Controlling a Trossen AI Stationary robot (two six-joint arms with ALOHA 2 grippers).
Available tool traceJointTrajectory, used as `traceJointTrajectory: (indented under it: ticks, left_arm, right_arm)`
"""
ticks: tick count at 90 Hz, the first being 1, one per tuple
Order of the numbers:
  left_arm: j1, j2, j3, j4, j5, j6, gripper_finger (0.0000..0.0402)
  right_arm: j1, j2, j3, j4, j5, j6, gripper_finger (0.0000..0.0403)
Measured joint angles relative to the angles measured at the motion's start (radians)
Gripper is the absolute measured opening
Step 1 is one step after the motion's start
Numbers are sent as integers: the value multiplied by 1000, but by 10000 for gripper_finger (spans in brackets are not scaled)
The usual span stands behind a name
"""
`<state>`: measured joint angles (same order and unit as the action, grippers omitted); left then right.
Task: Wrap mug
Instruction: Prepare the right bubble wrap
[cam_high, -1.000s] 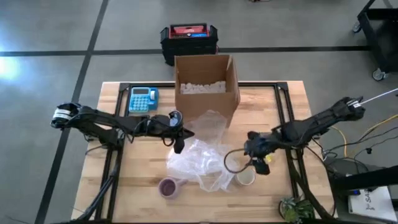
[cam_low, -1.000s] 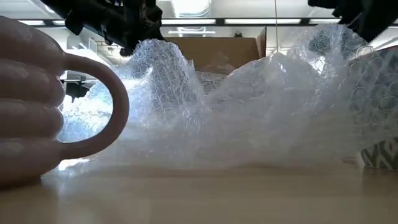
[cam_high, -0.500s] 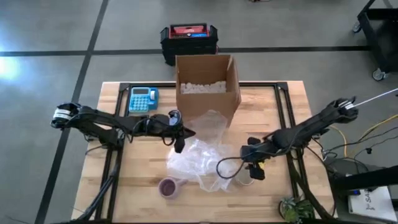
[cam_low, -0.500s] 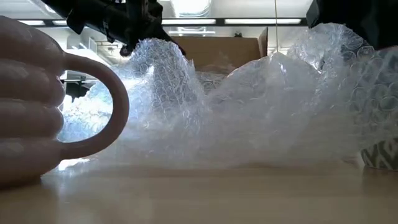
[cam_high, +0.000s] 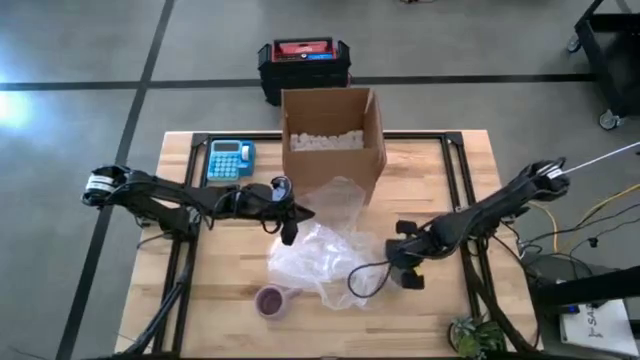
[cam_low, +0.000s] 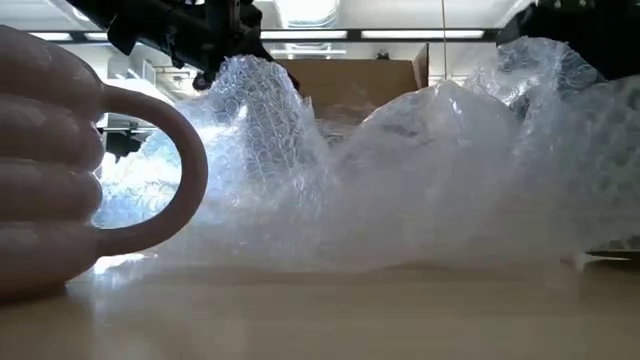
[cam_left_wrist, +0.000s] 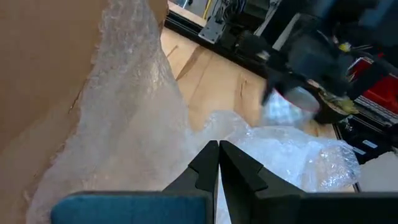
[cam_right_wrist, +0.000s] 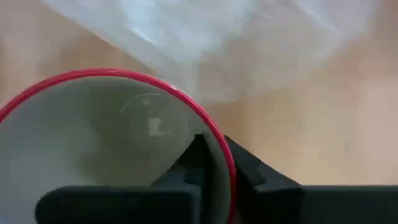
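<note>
Left jaw shut, empty; right jaw pinched: mug (cam_right_wrist: 112, 137).

Grey concrete floor (cam_high: 80, 50) w/ dark tape lines (cam_high: 150, 60) crossing it. Wood-top table (cam_high: 225, 290) on black frame. Behind the table, a red-and-black case (cam_high: 304, 60) on the floor. Black cart on casters (cam_high: 607, 55) at far right corner; cables (cam_high: 590, 225) trail off the table's right side. Low view: long ceiling strip lights (cam_low: 400, 34) overhead, bright backlight.
</note>
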<state>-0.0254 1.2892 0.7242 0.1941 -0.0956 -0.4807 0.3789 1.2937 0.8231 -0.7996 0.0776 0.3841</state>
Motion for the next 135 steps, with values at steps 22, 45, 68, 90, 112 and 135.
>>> traceJointTrajectory:
  ticks: [22,45,68,90,112,135]
  left_arm:
    - [-6,0,0,0,0,-30,0]
    - [-16,1,-1,-11,3,-35,0]
    - [-17,1,-1,-3,-2,-37,0]
    - [-17,1,-1,7,-28,-54,0]
    - [-11,2,-1,82,-31,-60,0]
    - [-77,29,67,26,105,-41,0]
  right_arm:
    - [-180,-144,-3,-192,173,-13,6]
    - [-354,-86,-51,-109,130,-178,5]
    - [-378,-50,-51,-105,136,-194,49]
    - [-378,-95,57,-236,133,-255,153]
    - [-376,-102,301,-349,126,-328,215]
    - [-301,-112,197,142,-160,-396,233]
